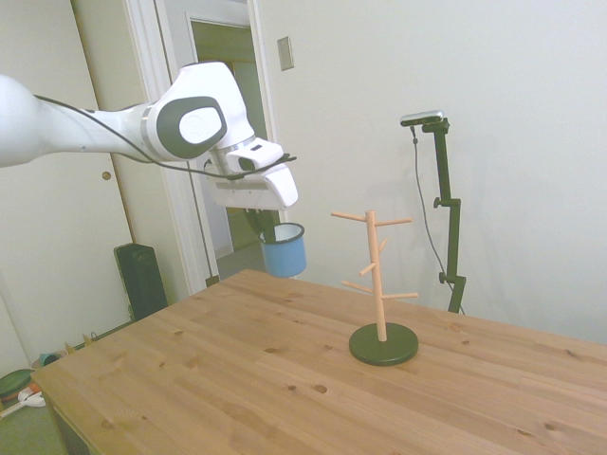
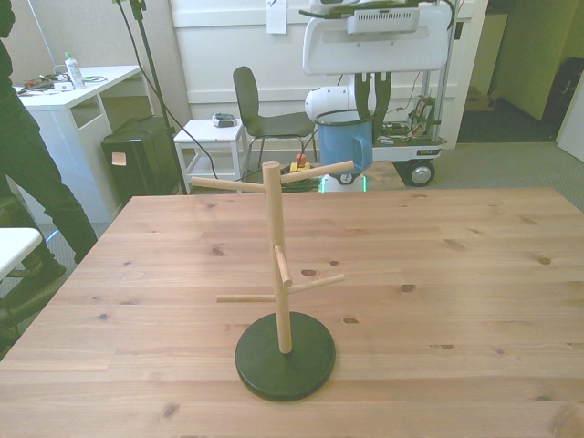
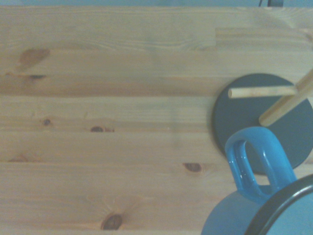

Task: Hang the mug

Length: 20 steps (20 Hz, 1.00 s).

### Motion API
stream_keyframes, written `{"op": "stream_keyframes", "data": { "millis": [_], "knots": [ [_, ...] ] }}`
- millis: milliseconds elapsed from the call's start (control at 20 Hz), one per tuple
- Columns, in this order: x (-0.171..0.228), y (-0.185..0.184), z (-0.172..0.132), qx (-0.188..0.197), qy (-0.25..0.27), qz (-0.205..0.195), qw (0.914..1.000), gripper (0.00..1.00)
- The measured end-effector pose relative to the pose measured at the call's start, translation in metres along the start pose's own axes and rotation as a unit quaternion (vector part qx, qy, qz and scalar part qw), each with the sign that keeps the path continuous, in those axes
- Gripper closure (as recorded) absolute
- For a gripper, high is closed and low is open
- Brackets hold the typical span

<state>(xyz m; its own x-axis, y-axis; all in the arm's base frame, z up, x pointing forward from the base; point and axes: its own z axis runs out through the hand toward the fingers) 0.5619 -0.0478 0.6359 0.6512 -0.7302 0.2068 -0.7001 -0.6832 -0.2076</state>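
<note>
Nearest the front camera, the mug tree [image 2: 283,274] stands on its dark round base [image 2: 285,365] on the wooden table [image 2: 456,274]. Beyond it, the gripper [image 1: 270,223] hangs high, fingers closed on the mug [image 1: 285,249], upright, clear of the pegs.

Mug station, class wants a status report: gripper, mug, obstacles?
Gripper shut on mug, held high above table. Mug not yet on tree. Nothing between them.

**White arm, grey joint cap, black cable**

The arm [image 1: 95,128] has smooth, glossy white rounded shells. An oval dark-grey cap [image 1: 193,125] covers its wrist joint. A thin black cable [image 1: 142,147] runs along it to a boxy white gripper [image 1: 268,224] body.
</note>
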Motion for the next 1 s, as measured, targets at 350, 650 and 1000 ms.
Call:
{"op": "stream_keyframes", "data": {
  "millis": [350, 650, 1000],
  "knots": [
    [0.034, -0.025, 0.006, -0.002, -0.005, 0.005, 1.0, 1.0],
    [0.042, -0.02, 0.0, 0.0, -0.003, 0.009, 1.0, 1.0],
    [0.048, -0.03, -0.005, 0.004, -0.005, 0.007, 1.0, 1.0]
  ]
}}
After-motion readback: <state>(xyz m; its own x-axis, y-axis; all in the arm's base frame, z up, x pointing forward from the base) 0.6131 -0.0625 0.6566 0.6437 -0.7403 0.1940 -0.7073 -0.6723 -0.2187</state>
